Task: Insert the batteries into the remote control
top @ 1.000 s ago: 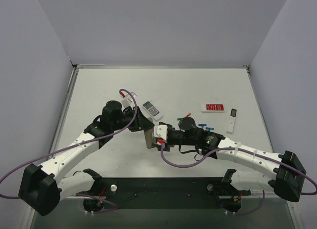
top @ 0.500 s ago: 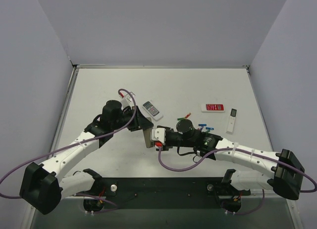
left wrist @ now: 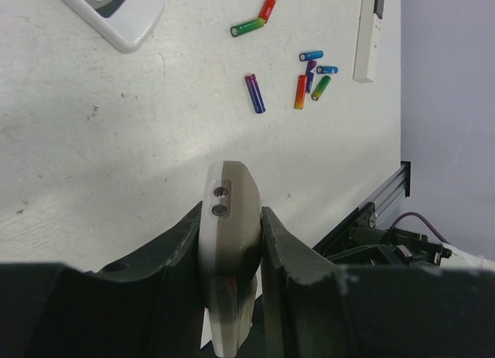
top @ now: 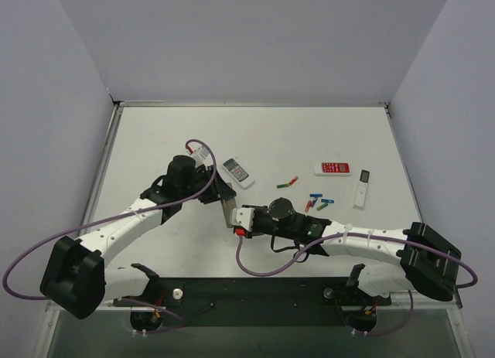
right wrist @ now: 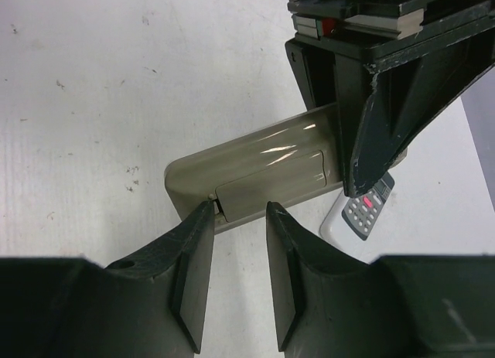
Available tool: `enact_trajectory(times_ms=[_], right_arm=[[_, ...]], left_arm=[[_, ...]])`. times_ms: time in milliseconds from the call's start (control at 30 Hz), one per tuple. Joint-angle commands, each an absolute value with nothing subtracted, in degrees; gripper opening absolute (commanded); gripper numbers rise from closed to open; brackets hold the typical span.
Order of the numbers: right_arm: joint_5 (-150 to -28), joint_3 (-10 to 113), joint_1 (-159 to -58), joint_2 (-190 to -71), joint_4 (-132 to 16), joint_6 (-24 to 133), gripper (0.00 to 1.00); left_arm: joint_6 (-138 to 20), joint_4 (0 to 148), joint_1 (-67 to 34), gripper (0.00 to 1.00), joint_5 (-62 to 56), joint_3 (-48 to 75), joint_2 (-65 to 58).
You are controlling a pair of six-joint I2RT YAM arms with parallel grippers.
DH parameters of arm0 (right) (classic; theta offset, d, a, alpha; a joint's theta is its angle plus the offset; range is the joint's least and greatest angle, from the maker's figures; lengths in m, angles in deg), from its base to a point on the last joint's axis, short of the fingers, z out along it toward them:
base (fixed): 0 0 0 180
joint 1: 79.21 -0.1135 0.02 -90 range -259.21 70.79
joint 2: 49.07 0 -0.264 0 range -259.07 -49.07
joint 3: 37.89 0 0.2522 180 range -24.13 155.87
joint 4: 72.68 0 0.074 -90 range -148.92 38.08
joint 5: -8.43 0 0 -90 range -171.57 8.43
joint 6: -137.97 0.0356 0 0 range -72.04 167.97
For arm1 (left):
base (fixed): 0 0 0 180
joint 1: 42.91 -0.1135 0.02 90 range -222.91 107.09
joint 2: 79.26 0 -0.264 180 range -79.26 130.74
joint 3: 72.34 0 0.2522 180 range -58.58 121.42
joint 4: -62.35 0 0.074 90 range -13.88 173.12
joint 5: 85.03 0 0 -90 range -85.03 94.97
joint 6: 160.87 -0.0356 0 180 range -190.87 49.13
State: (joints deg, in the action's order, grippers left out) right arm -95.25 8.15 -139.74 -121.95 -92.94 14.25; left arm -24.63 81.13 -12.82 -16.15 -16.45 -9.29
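Left gripper [left wrist: 230, 219] clamps remote [right wrist: 255, 168], right gripper [right wrist: 240, 219] slightly open, empty, at its shut cover [right wrist: 271, 184]; batteries [left wrist: 254, 93] lie unloaded on table [top: 155, 141].

No legible text; markings unreadable (too small)

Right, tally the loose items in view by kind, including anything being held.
Batteries: 8
Held remote control: 1
Remotes on the table: 3
Total: 12
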Motion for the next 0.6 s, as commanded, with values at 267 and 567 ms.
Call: enact_trajectory(times_ms=[267,567], right_arm=[[-84.83,7.25,-138.80,-128.43,-114.90,13.33,0.21],[-85.35,7.16,-136.43,-130.54,-117.72,16.67,0.16]], left_arm=[[-23.75,84.11,-11.09,0.00,-22.37,-16.57,-6.05],[-29.29,89.64,-11.09,0.00,-16.40,-15.60,-6.22]])
